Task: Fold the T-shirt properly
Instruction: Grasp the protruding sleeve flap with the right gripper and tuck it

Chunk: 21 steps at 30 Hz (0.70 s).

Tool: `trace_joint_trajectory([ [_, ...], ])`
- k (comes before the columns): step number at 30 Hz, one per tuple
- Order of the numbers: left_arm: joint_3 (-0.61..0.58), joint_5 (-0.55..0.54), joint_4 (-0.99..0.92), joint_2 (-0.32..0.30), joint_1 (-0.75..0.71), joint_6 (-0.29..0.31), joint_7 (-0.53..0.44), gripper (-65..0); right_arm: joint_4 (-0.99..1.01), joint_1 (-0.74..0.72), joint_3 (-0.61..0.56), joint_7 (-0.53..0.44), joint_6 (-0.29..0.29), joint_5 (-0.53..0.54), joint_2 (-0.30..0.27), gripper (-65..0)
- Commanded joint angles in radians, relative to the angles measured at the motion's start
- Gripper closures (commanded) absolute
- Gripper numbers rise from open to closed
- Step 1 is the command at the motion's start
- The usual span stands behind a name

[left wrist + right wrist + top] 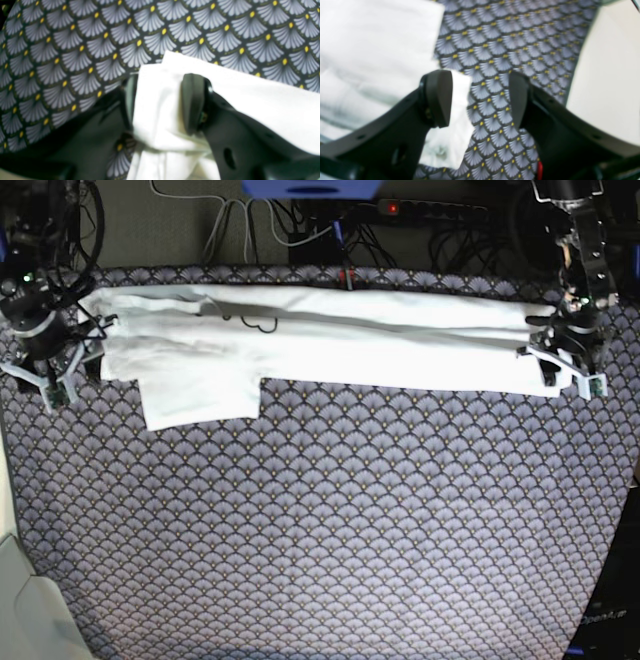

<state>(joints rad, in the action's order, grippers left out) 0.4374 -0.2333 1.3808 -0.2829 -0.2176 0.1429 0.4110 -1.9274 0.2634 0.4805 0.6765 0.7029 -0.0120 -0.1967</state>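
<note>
The white T-shirt [330,340] lies plain side up as a long folded band across the far part of the table, with one sleeve [200,395] sticking out toward the front. At its right end, my left gripper [565,370] is part open at the cloth. The left wrist view shows white fabric [160,82] between the two dark fingers [192,102]. My right gripper [55,375] is at the shirt's left end and stands open. In the right wrist view a corner of cloth [456,105] lies beside one pad [438,97], and the other pad [518,97] is over bare tablecloth.
A dark tablecloth [330,520] with a grey fan pattern and yellow dots covers the table. Cables and a power strip [400,210] run behind the far edge. A pale surface [25,600] borders the table at the front left.
</note>
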Motion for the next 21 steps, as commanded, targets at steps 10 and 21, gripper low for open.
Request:
trace_joint_trajectory([
  [10,0.005,-0.002,0.019,-0.014,0.007,-0.007,-0.021,-27.7,0.029,-0.108,-0.111,0.025,-0.005,0.013,-0.001,-36.7],
  [21,0.007,-0.002,0.019,-0.002,-0.006,-0.004,-0.019,-27.7,0.305,-0.306,-0.194,0.127,-0.005,0.013,0.019,-36.8],
])
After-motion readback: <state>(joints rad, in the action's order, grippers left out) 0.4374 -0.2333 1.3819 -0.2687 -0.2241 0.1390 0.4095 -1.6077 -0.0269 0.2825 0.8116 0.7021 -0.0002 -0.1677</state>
